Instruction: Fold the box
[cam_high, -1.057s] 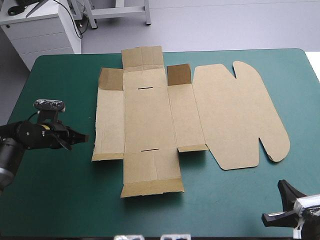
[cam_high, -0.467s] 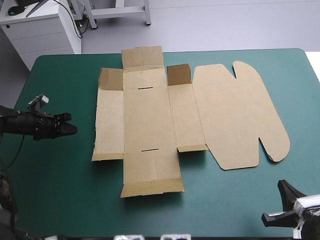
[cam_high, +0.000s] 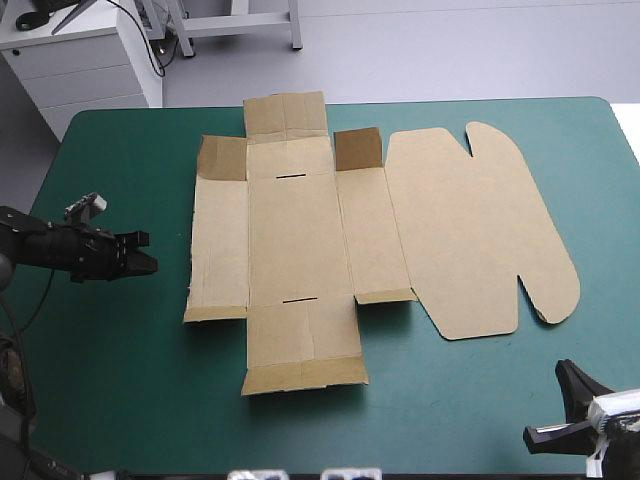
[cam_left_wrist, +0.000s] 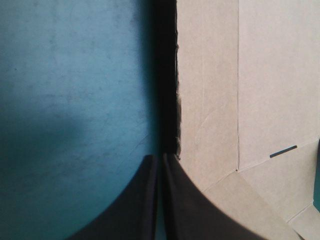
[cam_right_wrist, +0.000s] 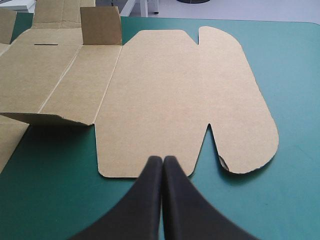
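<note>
Pushing the left tool (cam_high: 148, 264), pinched together, into the 9 o'clock edge of the box (cam_high: 300, 230) could skid it across the desk (cam_high: 450, 400).

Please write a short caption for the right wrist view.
Shut right gripper aimed at the unfolded brown box on the teal-green cover.

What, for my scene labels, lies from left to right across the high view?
left gripper → bare teal-green cover → box: narrow side panel, slotted middle panel, second narrow panel, rounded lid → right gripper, at the near right corner.
</note>
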